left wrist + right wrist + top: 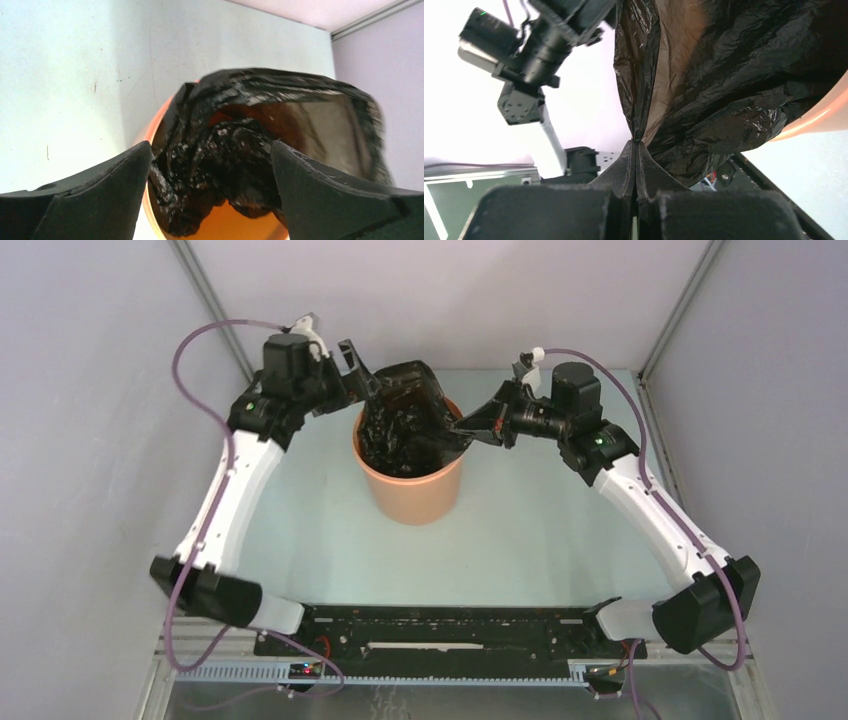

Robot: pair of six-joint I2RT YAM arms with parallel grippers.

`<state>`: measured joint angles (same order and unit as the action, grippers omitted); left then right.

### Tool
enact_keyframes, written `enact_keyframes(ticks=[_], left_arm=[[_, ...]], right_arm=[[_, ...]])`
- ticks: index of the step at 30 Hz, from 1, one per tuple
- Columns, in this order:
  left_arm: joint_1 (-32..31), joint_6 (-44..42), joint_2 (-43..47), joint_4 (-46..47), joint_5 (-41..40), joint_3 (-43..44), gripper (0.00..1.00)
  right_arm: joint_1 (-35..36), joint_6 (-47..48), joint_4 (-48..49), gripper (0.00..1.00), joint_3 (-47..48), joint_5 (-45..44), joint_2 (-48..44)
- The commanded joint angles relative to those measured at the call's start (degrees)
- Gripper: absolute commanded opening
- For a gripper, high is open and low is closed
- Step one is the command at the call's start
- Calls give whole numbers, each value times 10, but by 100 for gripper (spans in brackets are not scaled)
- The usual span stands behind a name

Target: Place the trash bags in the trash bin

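Black, glossy film of the trash bag [405, 412] sat bunched inside the orange trash bin [412, 490], which stood upright near the middle of the pale surface [300, 530]. Part of the bag rose above the far rim, and a fold hung over the right-hand edge. Left fingers [107, 192] stood wide apart at the bin's left rim, flanking the crumpled mass and holding nothing. Right fingers [621, 170] were pressed together on a pleat of the film, just outside the rim. Judged step: spreading the bag's mouth open to line the bin. To do this well, the left fingers would best close on the raised far portion and draw it outward over the bin's rim. The right pinch should meanwhile stay closed and be kept just outside the rim, because a hard sideways pull could tip or slide the bin.
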<state>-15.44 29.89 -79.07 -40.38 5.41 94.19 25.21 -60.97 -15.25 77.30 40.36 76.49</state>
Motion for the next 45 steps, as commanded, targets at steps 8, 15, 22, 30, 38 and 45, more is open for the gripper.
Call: enact_keyframes(ticks=[8, 15, 22, 30, 38, 45], left_arm=[[11, -25, -86, 30, 50, 51, 79], [15, -16, -105, 56, 74, 45, 46], [16, -13, -126, 48, 42, 60, 60], [16, -16, -152, 19, 59, 97, 15], [16, 32, 11, -106, 80, 50, 0], [60, 20, 49, -210, 77, 35, 0]], right_arm=[[-50, -133, 122, 0, 2, 62, 14], [-60, -156, 147, 0, 1, 75, 26], [-64, -157, 168, 0, 2, 82, 31], [-70, -142, 164, 0, 1, 87, 35], [-105, -57, 34, 0, 14, 113, 26], [-112, -43, 2, 0, 15, 93, 40]])
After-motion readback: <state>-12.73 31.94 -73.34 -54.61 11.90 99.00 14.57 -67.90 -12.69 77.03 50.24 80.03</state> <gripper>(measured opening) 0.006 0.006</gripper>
